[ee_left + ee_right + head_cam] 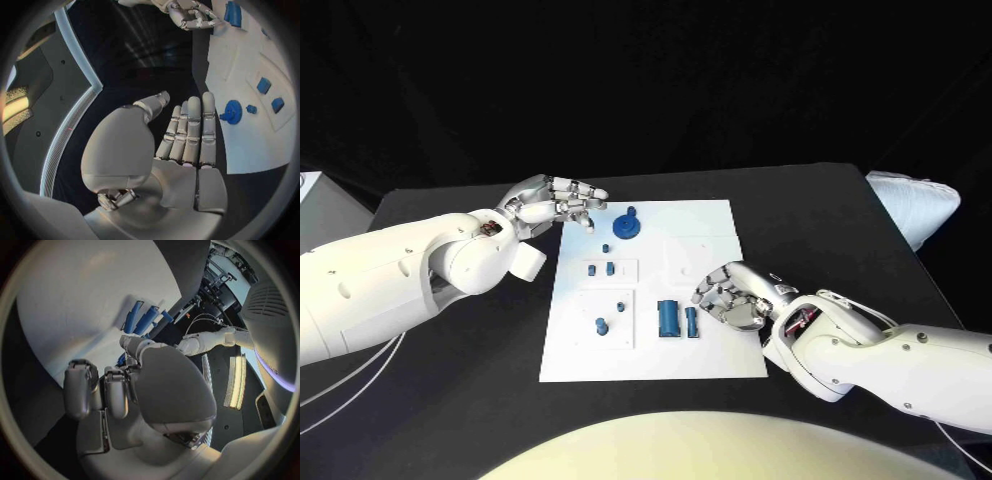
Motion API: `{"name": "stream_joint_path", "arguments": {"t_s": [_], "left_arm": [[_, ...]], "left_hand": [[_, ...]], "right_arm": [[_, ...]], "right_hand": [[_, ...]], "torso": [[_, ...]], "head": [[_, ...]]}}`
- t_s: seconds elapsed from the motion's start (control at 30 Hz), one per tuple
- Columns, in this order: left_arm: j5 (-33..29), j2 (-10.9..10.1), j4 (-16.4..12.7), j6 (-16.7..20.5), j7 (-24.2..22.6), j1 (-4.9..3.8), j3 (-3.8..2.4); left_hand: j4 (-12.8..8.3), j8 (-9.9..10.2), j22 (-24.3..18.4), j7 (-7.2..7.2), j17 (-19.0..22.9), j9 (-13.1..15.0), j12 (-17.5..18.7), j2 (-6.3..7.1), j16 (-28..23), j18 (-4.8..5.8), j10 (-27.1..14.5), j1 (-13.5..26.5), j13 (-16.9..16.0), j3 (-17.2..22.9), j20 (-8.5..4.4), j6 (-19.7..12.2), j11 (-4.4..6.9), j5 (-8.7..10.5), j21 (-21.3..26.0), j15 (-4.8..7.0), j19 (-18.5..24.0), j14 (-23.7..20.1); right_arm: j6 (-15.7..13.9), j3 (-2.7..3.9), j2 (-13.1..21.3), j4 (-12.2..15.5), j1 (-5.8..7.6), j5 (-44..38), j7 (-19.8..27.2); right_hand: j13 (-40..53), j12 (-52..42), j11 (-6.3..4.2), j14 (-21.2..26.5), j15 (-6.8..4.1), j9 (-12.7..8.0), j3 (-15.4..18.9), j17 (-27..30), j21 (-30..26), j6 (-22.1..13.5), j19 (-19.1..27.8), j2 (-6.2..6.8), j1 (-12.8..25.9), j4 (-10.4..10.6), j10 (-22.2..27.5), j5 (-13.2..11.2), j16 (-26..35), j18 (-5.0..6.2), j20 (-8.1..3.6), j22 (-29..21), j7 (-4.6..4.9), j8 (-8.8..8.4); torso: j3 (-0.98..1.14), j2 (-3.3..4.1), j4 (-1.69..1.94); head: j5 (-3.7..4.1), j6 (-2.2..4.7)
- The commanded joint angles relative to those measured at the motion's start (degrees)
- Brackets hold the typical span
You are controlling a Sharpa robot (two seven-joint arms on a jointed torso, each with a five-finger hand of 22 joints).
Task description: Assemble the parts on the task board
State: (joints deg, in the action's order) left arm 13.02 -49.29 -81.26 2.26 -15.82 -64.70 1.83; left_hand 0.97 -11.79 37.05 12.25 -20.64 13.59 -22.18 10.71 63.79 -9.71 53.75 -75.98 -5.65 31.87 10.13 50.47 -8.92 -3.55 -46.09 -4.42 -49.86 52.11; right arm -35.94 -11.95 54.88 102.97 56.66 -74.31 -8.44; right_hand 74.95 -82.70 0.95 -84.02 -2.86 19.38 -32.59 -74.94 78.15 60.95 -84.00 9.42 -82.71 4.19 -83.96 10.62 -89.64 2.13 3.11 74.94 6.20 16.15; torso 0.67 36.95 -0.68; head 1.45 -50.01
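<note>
The white task board point(708, 232) lies in the middle of the black table. On it are a round blue part point(627, 226) near the far edge, small blue parts point(600, 268) left of centre, another small part point(603, 325), and two long blue parts point(679, 320). My left hand point(557, 203) hovers at the board's far left corner with its fingers partly curled and nothing in them; the round part point(231, 111) lies just past its fingertips. My right hand point(733, 295) hangs over the board's right side beside the long parts point(142, 317), fingers curled. A blue sliver point(121, 359) shows by its thumb; whether it is held is unclear.
A white padded object point(916, 203) sits at the table's far right corner. A pale box edge point(307, 186) shows at the far left. Black table point(473, 400) lies bare on both sides of the board.
</note>
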Motion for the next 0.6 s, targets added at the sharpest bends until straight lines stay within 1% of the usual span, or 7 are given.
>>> {"name": "stream_joint_path", "arguments": {"t_s": [0.03, 0.17, 0.3, 0.47, 0.6], "left_arm": [[-0.25, 0.03, -0.09, -0.5, -0.4, 0.04, -0.04], [-0.25, 0.0, -0.08, -0.49, -0.38, 0.05, -0.04], [-0.25, -0.02, -0.08, -0.5, -0.38, 0.07, -0.04], [-0.25, -0.05, -0.08, -0.52, -0.35, 0.08, -0.04], [-0.25, -0.06, -0.08, -0.54, -0.33, 0.09, -0.04]], "left_hand": [[0.24, -0.13, -0.03, 0.15, 0.06, -0.05, -0.2, -0.48, 0.33, -0.82, -0.42, 0.23, 0.05, 0.02, 0.12, -0.41, 0.16, -0.21, 0.2, -0.4, -0.4, -0.2], [0.24, -0.13, -0.03, 0.15, 0.06, -0.05, -0.2, -0.48, 0.33, -0.82, -0.42, 0.23, 0.05, 0.02, 0.12, -0.41, 0.16, -0.21, 0.2, -0.4, -0.4, -0.2], [0.24, -0.13, -0.03, 0.15, 0.06, -0.05, -0.2, -0.48, 0.33, -0.82, -0.42, 0.23, 0.05, 0.02, 0.12, -0.41, 0.16, -0.21, 0.2, -0.4, -0.4, -0.2], [0.24, -0.13, -0.03, 0.15, 0.06, -0.05, -0.2, -0.48, 0.33, -0.82, -0.42, 0.23, 0.05, 0.02, 0.12, -0.41, 0.16, -0.21, 0.2, -0.4, -0.4, -0.2], [0.24, -0.13, -0.03, 0.15, 0.06, -0.05, -0.2, -0.48, 0.33, -0.82, -0.42, 0.23, 0.05, 0.02, 0.12, -0.41, 0.16, -0.21, 0.2, -0.4, -0.4, -0.2]], "right_arm": [[0.64, -0.01, -0.38, 0.09, -0.16, -1.84, -0.03], [-0.19, 0.0, -0.76, 0.24, -0.22, -1.93, -0.83], [0.14, 0.0, -0.98, 0.3, -0.25, -1.71, -1.18], [2.72, 0.0, -1.13, 0.43, -0.25, -1.49, -1.79], [5.17, 0.0, -1.22, 0.4, -0.26, -1.96, -3.31]], "right_hand": [[11.74, -0.11, 0.37, -5.98, 0.33, 0.09, -0.48, -15.06, 0.37, 0.29, -2.32, -0.02, 0.6, -0.13, -3.57, -0.38, -0.36, 0.1, 0.38, 12.12, -0.05, -0.25], [11.72, -0.09, 0.38, -5.98, 0.34, 0.14, -0.79, -15.06, 0.4, 0.23, -2.33, -0.11, 0.92, -0.3, -3.57, -0.44, -0.36, 0.1, 0.39, 12.13, -0.04, -0.26], [11.73, -0.11, 0.37, -5.98, 0.35, 0.23, -1.01, -15.06, 0.39, 0.23, -2.33, -0.07, 1.37, -0.48, -3.58, -0.58, -0.36, 0.1, 0.4, 12.12, -0.05, -0.22], [11.78, -0.23, 0.33, -5.98, 0.33, 0.44, -1.14, -15.06, 0.41, 0.41, -2.33, 0.02, 2.23, -0.71, -3.63, -0.8, -0.36, 0.1, 0.41, 12.12, -0.14, -0.04], [11.8, -0.29, 0.29, -5.98, 0.32, 0.54, -1.2, -15.06, 0.53, 0.47, -2.36, -0.06, 2.58, -0.75, -3.66, -0.86, -0.36, 0.08, 0.4, 12.14, -0.21, 0.05]], "torso": [[0.01, 0.02, 0.04], [0.03, 0.02, 0.0], [0.01, 0.01, -0.01], [0.01, 0.0, -0.06], [-0.01, -0.02, -0.08]], "head": [[-0.12, 0.01], [-0.15, 0.01], [-0.19, 0.01], [-0.23, 0.01], [-0.28, 0.01]]}}
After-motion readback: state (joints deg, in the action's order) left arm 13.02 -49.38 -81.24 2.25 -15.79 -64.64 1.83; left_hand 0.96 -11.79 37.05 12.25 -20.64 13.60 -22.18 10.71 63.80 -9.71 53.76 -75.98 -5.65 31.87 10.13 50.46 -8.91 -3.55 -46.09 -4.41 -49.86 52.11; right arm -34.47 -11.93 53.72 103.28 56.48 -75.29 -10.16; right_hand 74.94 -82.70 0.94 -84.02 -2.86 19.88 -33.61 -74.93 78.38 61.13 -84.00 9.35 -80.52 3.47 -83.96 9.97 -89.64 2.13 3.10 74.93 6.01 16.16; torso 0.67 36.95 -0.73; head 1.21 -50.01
